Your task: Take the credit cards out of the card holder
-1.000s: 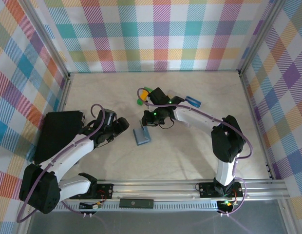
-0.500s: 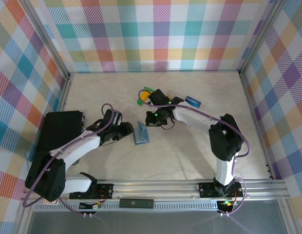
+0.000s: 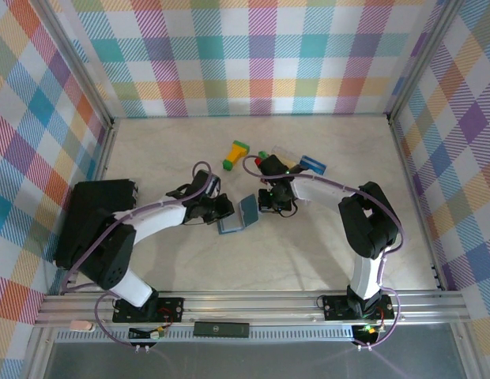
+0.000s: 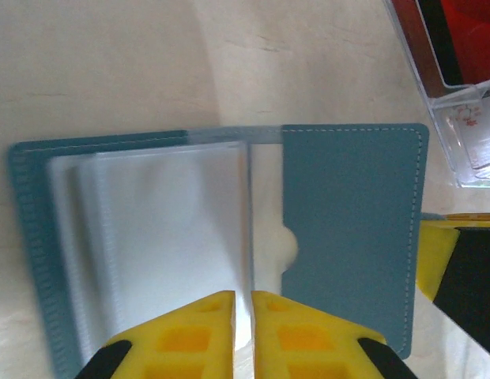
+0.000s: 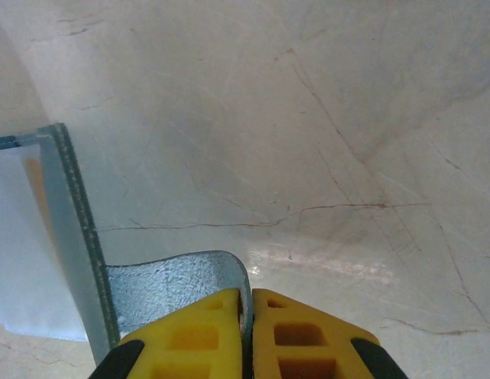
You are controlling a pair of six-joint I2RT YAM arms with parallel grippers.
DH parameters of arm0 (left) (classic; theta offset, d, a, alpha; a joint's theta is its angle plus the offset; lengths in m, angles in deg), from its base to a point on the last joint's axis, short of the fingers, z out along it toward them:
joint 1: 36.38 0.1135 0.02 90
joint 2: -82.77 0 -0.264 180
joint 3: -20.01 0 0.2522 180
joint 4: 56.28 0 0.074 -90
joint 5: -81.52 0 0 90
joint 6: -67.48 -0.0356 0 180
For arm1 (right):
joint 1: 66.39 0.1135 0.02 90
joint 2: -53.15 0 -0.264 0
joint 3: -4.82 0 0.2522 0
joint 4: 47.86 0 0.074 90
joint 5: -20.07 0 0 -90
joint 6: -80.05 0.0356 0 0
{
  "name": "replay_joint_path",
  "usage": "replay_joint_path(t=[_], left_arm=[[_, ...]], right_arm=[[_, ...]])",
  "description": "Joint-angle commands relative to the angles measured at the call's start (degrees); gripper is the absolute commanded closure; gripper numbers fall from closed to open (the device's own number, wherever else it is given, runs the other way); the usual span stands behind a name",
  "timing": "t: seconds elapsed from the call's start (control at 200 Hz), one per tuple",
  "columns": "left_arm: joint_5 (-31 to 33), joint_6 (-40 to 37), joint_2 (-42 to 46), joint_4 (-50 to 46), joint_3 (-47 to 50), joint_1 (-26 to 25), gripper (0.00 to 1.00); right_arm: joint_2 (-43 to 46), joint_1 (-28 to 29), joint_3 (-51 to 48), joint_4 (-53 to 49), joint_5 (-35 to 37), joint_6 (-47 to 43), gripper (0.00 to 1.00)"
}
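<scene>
Far left on the table lies a flat black slab (image 3: 93,215). Next along, the left gripper (image 4: 243,306) has its yellow fingers pinched almost together on the edge of a clear inner sleeve of the card holder (image 3: 243,215), which is held open mid-table between the two arms. In the left wrist view the slate-blue cover spreads to the right and the cloudy sleeves to the left (I can't tell whether a card sits inside them). The right gripper (image 5: 246,304) is clamped tight on a curled blue-grey flap of the same holder. Further back sit a yellow-and-green block (image 3: 235,151) and a clear plastic case (image 4: 454,95), its faint reddish print too blurred to read. A blue credit card (image 3: 312,164) lies loose, apart from the holder.
</scene>
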Motion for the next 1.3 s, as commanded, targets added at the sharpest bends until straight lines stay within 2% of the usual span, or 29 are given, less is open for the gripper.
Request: replay_joint_path(t=[0.0,0.345,0.48,0.59,0.68,0.74,0.94,1.14,1.295], left_arm=[[-3.73,0.43,-3.99,3.53,-3.12,-1.92,0.89],[-4.60,2.19,-13.18,4.07,-8.54,-3.49,0.98],[-4.62,2.68,-14.89,3.32,-8.82,-3.59,1.00],[-3.74,2.43,-15.72,1.56,-9.09,-3.72,1.00],[-3.26,2.16,-16.13,1.02,-9.02,-3.93,1.00],[-3.19,1.95,-16.35,0.63,-9.09,-4.02,1.00],[-2.76,1.67,-16.59,0.00,-9.32,-4.11,1.00],[-2.57,2.05,-17.13,0.00,-9.09,-4.11,1.00],[-2.14,2.78,-16.57,0.60,-8.39,-4.11,1.00]], right_arm=[[0.75,-0.36,-1.35,2.38,-0.98,1.44,0.92],[3.06,-1.83,-6.29,5.93,-2.95,3.83,0.91],[4.70,-2.55,-6.87,6.06,-2.92,4.50,0.84],[7.12,-2.82,-6.89,5.56,-0.12,4.69,0.74],[8.72,-2.91,-6.72,4.93,2.11,4.23,0.73],[9.18,-2.91,-6.79,5.95,0.99,3.69,0.75],[8.50,-2.86,-6.78,11.07,-9.18,4.61,0.84],[5.23,-2.91,-6.73,13.42,-12.35,8.50,0.90],[2.62,-2.91,-7.57,13.80,-11.10,10.92,0.93]])
